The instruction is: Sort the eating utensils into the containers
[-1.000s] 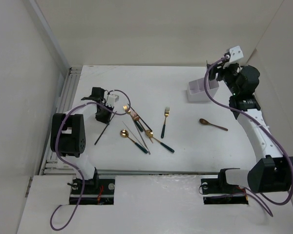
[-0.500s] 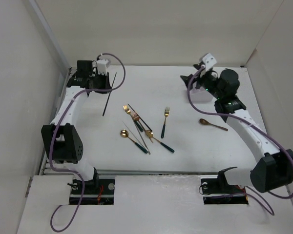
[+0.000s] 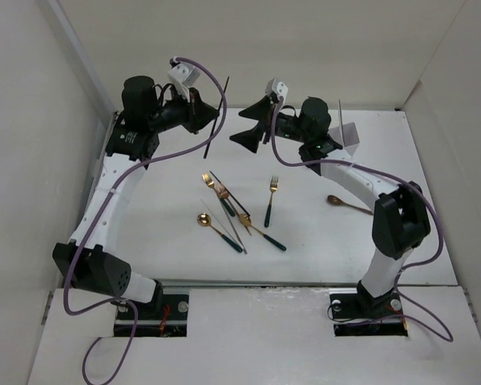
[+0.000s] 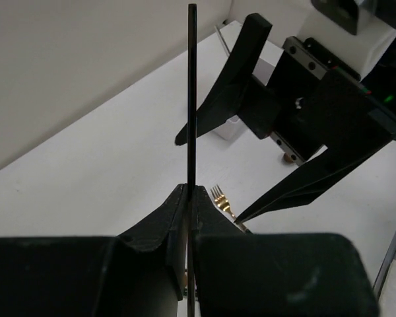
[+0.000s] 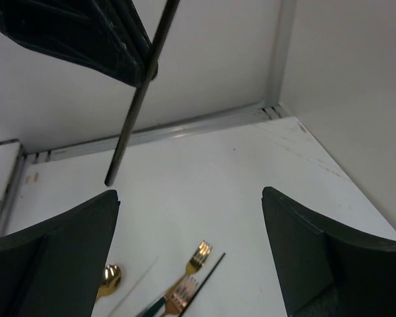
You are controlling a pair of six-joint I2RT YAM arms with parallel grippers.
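My left gripper (image 3: pixel 208 115) is raised over the back of the table, shut on a thin dark chopstick (image 3: pixel 216 116). In the left wrist view the chopstick (image 4: pixel 191 99) stands upright between the closed jaws (image 4: pixel 188 188). My right gripper (image 3: pixel 234 130) is open and empty, facing the left one just right of the chopstick. The right wrist view shows its own wide-apart fingers (image 5: pixel 190 193) and the chopstick (image 5: pixel 138 92) above them. Gold forks (image 3: pixel 212 184) (image 3: pixel 272 188), gold spoons (image 3: pixel 203 218) and another chopstick (image 3: pixel 228 192) lie mid-table. The white bin (image 3: pixel 349 136) stands behind the right arm, with a pale stick (image 3: pixel 340 116) in it.
A brown wooden spoon (image 3: pixel 337 200) lies right of the pile. White walls close the back and both sides. A metal rail (image 3: pixel 104 168) runs along the left edge. The left arm's purple cable (image 3: pixel 204 68) loops above its wrist.
The left gripper has lifted the chopstick off the table and carried it up to the back centre. The right gripper has swung left, away from the bin, toward the chopstick.
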